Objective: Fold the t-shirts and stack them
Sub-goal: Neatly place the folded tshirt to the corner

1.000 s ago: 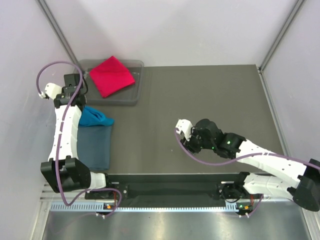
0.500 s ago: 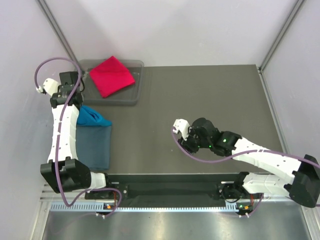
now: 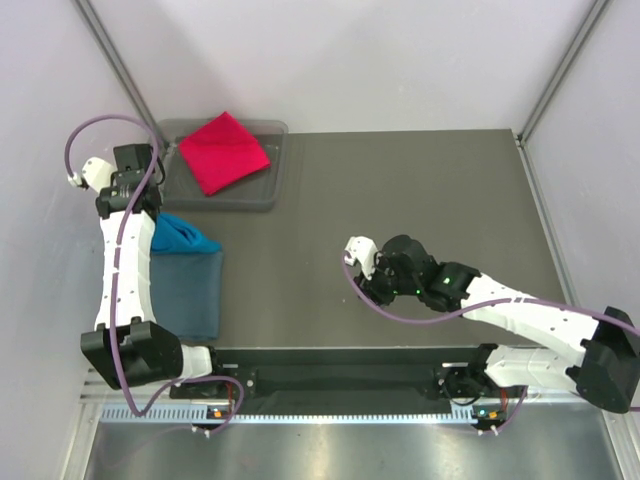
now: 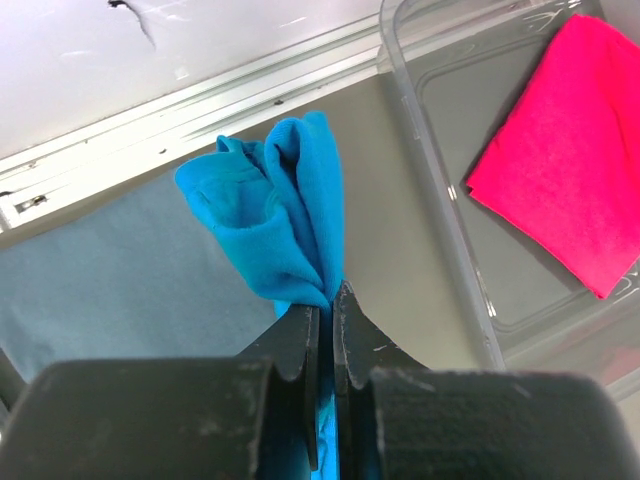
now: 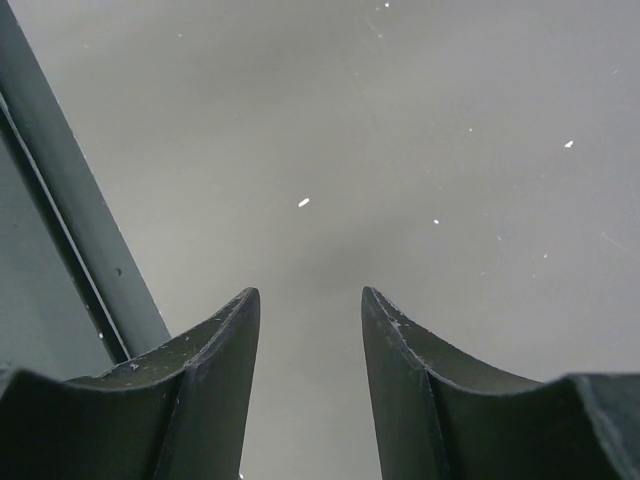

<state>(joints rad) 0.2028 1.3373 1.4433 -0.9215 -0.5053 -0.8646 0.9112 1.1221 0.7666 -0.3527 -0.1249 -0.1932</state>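
**A:** The left end effector sits at the far left of the counter in the overhead view. What is it doing there?

**B:** It is clenched on the turquoise t-shirt. The shirt bunches just right of the arm, over the far end of the slate grey-blue t-shirt, which lies flat at the near left. I'd judge the cloth is gripped so it can be stacked on the slate grey-blue one. The arm reaches from its base straight toward the far side, with the wrist just left of the tray.

**A:** And the red t-shirt?

**B:** It is folded and lies inside that tray. The right end effector hovers over bare counter near the middle. Its arm is bent toward the left and it holds nothing.

**A:** What does the left wrist view show?

**B:** The jaws of the left end effector are pressed together on a ridge of the turquoise t-shirt, and the rest of it crumples away beyond the fingertips. The slate grey-blue t-shirt lies beneath on the left. On the right are the tray wall and the red t-shirt.

**A:** And the right wrist view?

**B:** The right end effector is released, with its fingers apart and only counter between them. It looks parked out of the way while the left arm works.
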